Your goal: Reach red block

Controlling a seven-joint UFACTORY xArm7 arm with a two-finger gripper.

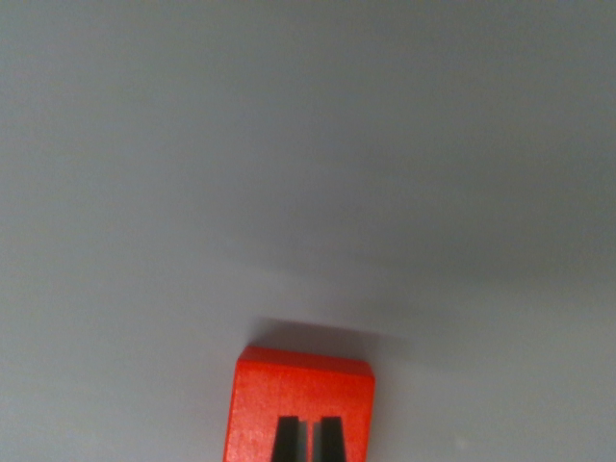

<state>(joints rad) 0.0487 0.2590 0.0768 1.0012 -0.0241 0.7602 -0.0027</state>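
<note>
The grey surface point(308, 173) lies bare across most of the wrist view. The only thing standing on it is the red block point(279, 395), at the bottom edge just left of centre. The tool point(309, 439) sits directly over the block, its two dark tips close together with a narrow slit between them.

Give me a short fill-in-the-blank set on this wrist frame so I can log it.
1. The block is coloured ____.
2. The block sits at the ____ edge of the wrist view.
3. The two dark fingertips of the tool show in front of the ____.
4. The block rests on a plain ____ surface.

Missing words: red; bottom; block; grey
</note>
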